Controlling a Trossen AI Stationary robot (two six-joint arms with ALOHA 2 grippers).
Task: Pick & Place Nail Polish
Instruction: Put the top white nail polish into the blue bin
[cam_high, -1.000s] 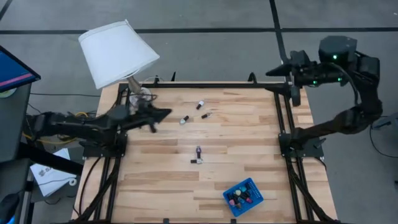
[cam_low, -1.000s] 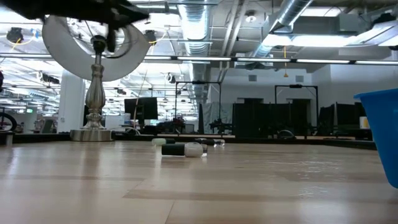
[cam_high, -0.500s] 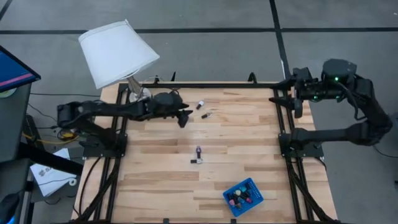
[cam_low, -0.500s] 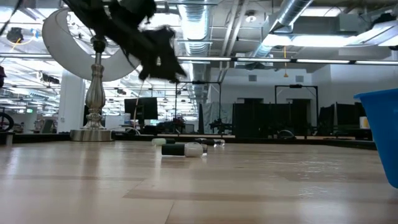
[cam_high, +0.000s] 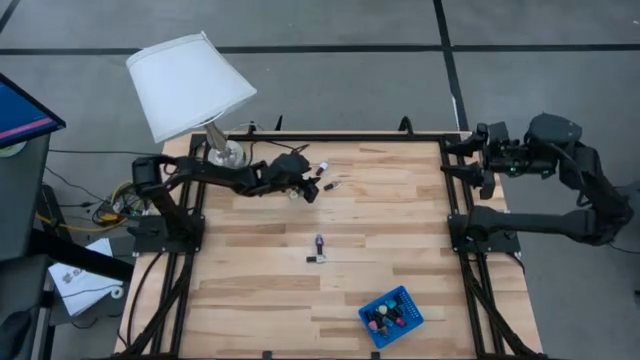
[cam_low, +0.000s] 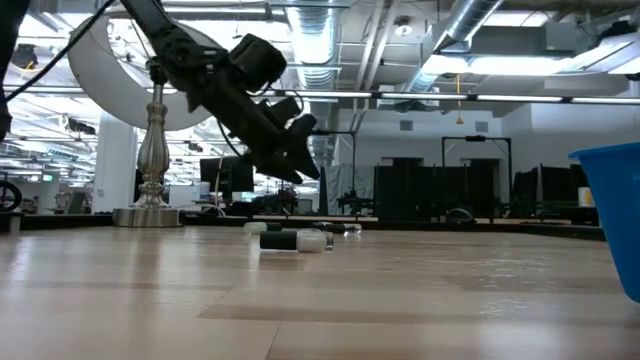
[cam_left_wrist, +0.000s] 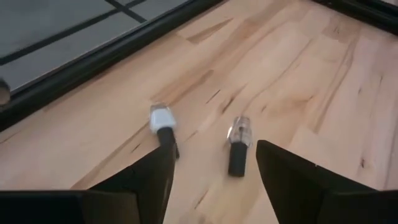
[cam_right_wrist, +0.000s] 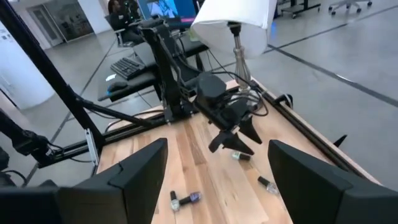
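Blue tray (cam_high: 391, 315), white lampshade (cam_high: 187, 83), pale wood table (cam_high: 390, 230), seemingly purple bottle (cam_high: 319, 243)

The blue tray (cam_low: 612, 215) is cut off by the low view's edge. Bottles inside the tray (cam_high: 392, 316) are too small to count from above.

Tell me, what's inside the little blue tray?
The blue tray near the table's front edge holds a cluster of small nail polish bottles, with dark, pink and red ones showing from above. They are packed close, so anything beneath them is hidden.
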